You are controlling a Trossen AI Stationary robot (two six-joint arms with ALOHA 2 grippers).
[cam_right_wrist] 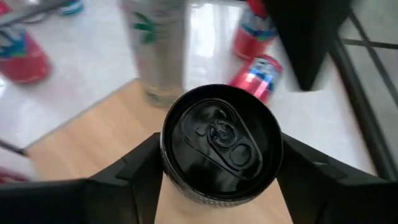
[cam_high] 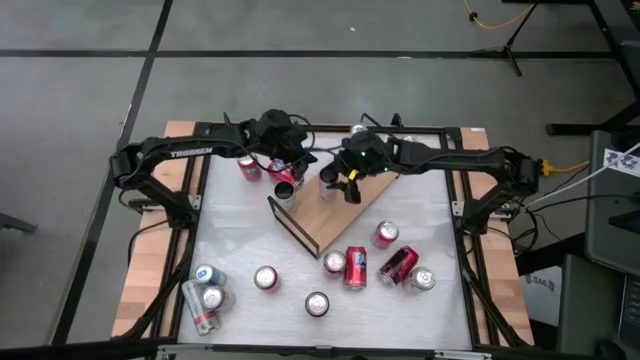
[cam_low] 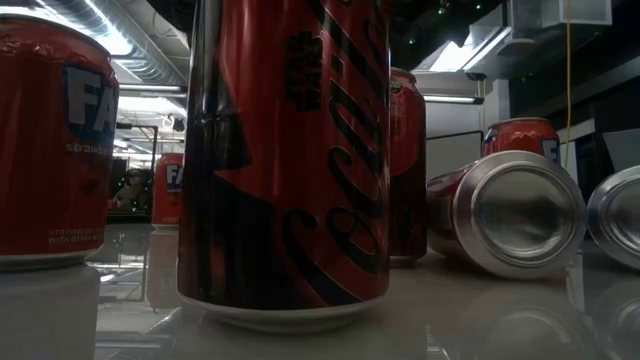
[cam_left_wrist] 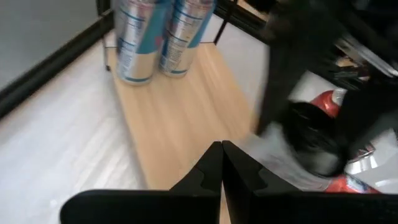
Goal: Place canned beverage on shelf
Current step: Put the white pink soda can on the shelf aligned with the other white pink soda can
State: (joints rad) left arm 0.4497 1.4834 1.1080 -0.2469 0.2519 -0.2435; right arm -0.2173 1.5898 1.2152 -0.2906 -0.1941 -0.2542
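Your right gripper [cam_right_wrist: 217, 163] straddles the black-topped upright can [cam_right_wrist: 219, 144], fingers clamped around it, holding it up above the light-wood shelf board [cam_right_wrist: 93, 146]. Your left gripper [cam_left_wrist: 222, 163], closed and empty, hovers over the shelf too.

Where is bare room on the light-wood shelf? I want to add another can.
The light-wood shelf is bare from mid-board to its black wire rail. Its far end is crowded: the right gripper holds a black-topped can above it by silver cans.
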